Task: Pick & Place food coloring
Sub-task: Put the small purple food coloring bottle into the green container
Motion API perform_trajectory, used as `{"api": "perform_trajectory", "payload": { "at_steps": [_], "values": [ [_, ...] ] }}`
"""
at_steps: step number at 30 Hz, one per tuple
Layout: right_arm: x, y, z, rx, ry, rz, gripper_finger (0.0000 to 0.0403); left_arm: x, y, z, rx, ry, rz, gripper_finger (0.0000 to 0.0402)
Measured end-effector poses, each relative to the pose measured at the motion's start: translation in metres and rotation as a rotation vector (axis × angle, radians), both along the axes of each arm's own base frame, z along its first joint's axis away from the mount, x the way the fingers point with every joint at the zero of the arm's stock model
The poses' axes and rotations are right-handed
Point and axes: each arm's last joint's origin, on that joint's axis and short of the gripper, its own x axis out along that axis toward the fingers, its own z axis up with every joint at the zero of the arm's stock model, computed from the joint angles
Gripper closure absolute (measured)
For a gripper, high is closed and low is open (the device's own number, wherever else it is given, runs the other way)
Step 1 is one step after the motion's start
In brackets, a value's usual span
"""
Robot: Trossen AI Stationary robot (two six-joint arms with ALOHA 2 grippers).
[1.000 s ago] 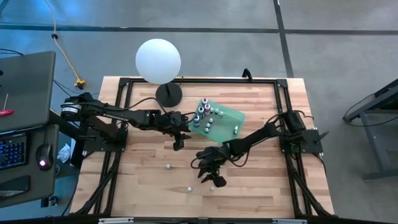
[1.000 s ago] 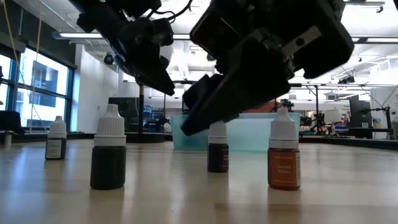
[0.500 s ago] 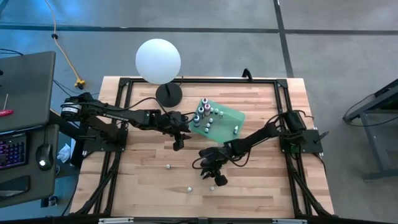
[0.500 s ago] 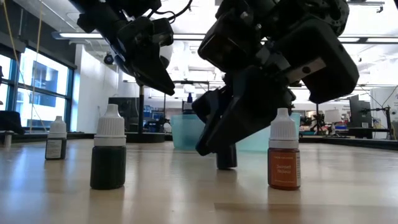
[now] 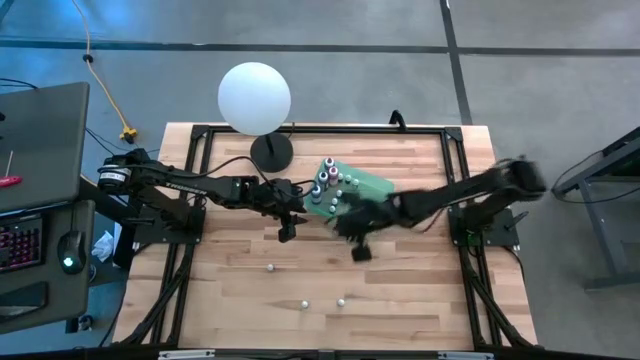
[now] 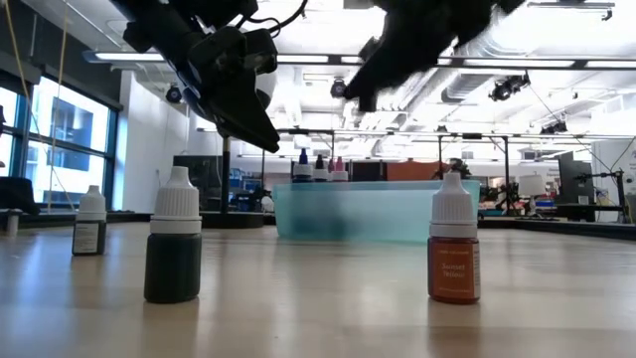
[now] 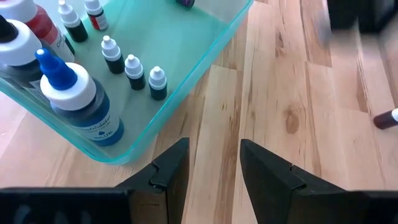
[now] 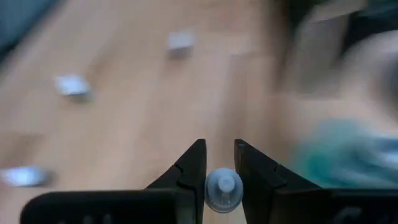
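Note:
A green tray on the table's far middle holds several food coloring bottles, among them a blue-topped one. Three more small bottles stand upright on the near part of the table, and the low view shows them too. My right gripper is blurred, just near of the tray, and is shut on a white-capped bottle. My left gripper hovers open by the tray's near-left corner. My right gripper pinches the small bottle between its two fingers at the white cap, one finger on each side. The wrist view looks down onto the cap's top. The bottle is lifted clear of the table.
A big white ball on a black stand sits at the far left of the table, close to the tray. Black frame rails run along the table's edges. Bare wood lies between the standing bottles and the near edge.
My right gripper was low over the near-middle bottles. It has risen and swung fast toward the far edge and the tray, carrying one bottle. The dark bottle that stood mid-table in the low view is gone from the table. The other three bottles stayed put.

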Motion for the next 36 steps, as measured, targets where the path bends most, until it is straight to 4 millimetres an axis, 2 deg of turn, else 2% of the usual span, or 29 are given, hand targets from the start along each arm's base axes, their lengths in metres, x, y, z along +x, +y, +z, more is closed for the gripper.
{"api": "perform_trajectory", "payload": {
  "at_steps": [3, 5, 7, 11, 14, 20, 26, 29, 36],
  "values": [
    [-0.025, -0.019, 0.032, -0.161, -0.025, -0.160, 0.0337, 0.000, 0.000, 0.000, 0.000, 0.001, 0.000, 0.0261],
    [-0.039, -0.030, 0.034, -0.175, -0.049, -0.228, 0.0332, 0.000, 0.000, 0.000, 0.000, -0.001, 0.000, 0.0261],
    [-0.051, -0.041, 0.015, -0.136, -0.046, -0.252, 0.0331, 0.000, 0.000, 0.000, 0.001, -0.003, 0.000, 0.0261],
    [-0.070, -0.069, -0.036, -0.072, -0.033, -0.319, 0.0339, 0.001, 0.000, 0.001, 0.002, -0.011, 0.003, 0.0261],
    [-0.080, -0.092, -0.060, -0.018, -0.023, -0.366, 0.0342, 0.002, 0.000, 0.002, 0.003, -0.027, 0.003, 0.0261],
    [-0.081, -0.127, -0.083, -0.008, 0.062, -0.410, 0.0330, 0.004, 0.000, 0.006, 0.007, -0.073, 0.003, 0.0261],
    [-0.075, -0.154, -0.096, -0.026, 0.080, -0.455, 0.0337, 0.005, 0.000, 0.006, 0.008, -0.075, 0.002, 0.0261],
    [-0.074, -0.161, -0.101, 0.004, 0.096, -0.450, 0.0331, 0.004, 0.000, 0.006, 0.008, -0.075, 0.002, 0.0261],
    [-0.073, -0.161, -0.102, -0.019, 0.108, -0.444, 0.0281, 0.004, 0.000, 0.006, 0.007, -0.073, 0.002, 0.0261]
  ]
}}
